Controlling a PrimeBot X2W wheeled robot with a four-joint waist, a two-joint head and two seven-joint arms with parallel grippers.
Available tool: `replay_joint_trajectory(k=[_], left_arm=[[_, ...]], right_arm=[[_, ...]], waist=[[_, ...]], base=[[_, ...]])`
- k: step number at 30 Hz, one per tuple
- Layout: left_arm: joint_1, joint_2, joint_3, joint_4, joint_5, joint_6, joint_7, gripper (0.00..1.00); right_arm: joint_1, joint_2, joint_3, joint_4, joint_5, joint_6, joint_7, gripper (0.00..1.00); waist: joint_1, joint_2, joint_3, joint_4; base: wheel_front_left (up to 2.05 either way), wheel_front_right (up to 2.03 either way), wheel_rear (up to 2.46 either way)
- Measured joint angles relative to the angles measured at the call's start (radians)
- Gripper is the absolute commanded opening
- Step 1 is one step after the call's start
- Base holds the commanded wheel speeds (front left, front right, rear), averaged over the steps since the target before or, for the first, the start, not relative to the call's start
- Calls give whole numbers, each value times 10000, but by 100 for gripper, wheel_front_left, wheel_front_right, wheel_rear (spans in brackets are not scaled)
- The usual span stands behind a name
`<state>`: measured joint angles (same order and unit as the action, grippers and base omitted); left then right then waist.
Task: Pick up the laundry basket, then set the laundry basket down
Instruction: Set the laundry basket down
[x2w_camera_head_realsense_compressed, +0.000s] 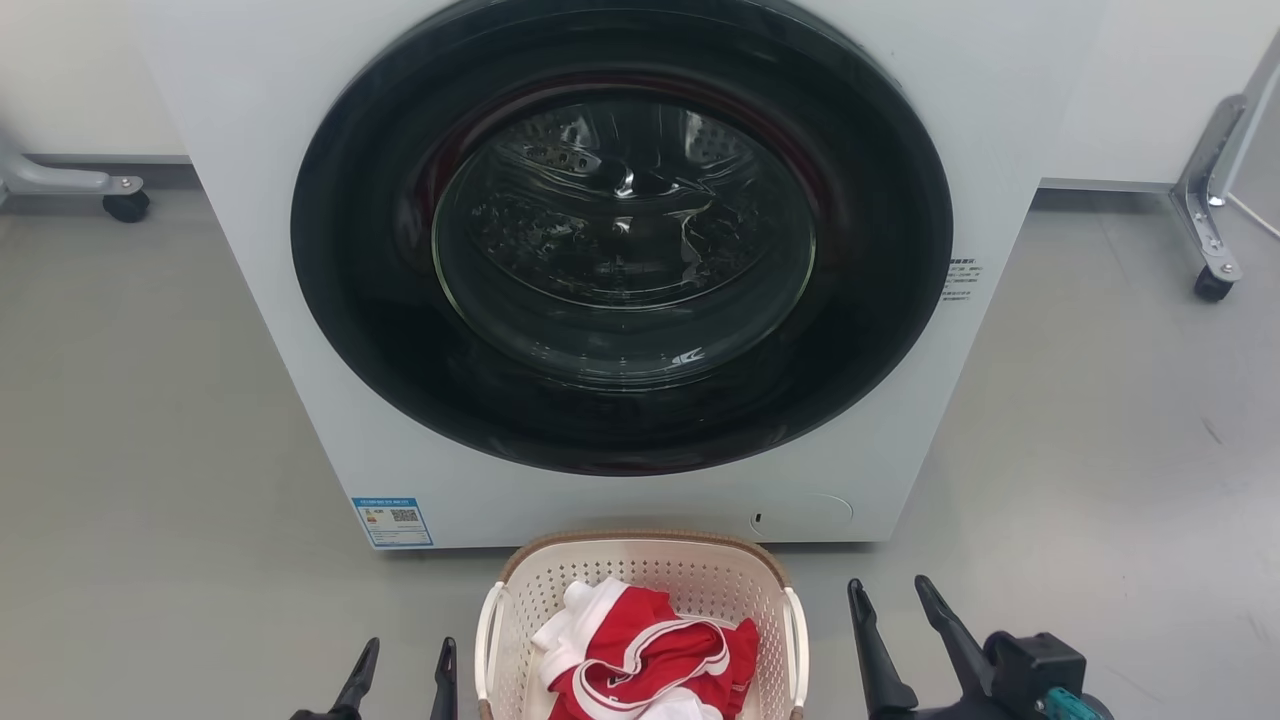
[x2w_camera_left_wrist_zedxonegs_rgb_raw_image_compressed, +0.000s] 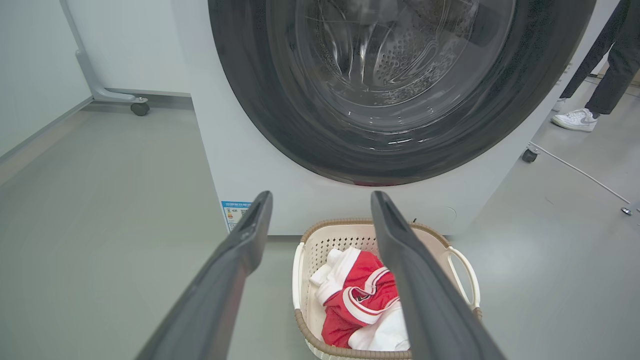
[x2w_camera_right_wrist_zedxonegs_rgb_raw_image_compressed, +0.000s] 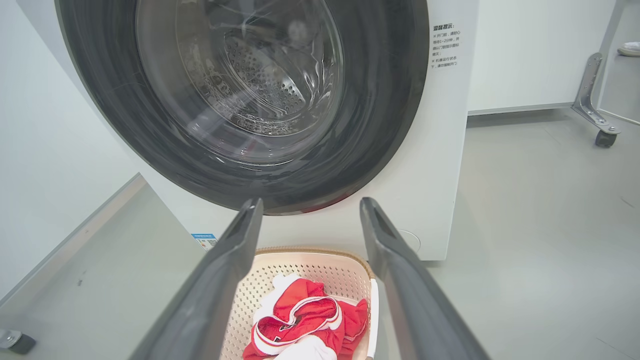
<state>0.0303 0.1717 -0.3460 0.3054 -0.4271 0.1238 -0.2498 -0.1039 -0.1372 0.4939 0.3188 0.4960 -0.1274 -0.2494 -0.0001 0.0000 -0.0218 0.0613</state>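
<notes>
Zero done yet: left gripper (x2w_camera_head_realsense_compressed: 408, 652) and right gripper (x2w_camera_head_realsense_compressed: 888, 590) gape empty, flanking the laundry basket (x2w_camera_head_realsense_compressed: 640, 541); lift pending.

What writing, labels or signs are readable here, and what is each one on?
"温馨提示" (as far as I can tell): heading of the notice on the washer, right of its door; the lines beneath it are too small to read.
Blue sticker, washer's lower left: colour bars and a QR code; its text is too small to read.
Red garment: its emblem is blurred.
Basket: none.
</notes>
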Motion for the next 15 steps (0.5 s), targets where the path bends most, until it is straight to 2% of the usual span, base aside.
replay_joint_trajectory(k=[15], left_arm=[[1031,-180,665,-1446,675,4,0,100]], right_arm=[[1404,403,-1099,-1668,-1461,-2,0,100]], waist=[[1,0,-100,-40]], base=[[0,0,0]])
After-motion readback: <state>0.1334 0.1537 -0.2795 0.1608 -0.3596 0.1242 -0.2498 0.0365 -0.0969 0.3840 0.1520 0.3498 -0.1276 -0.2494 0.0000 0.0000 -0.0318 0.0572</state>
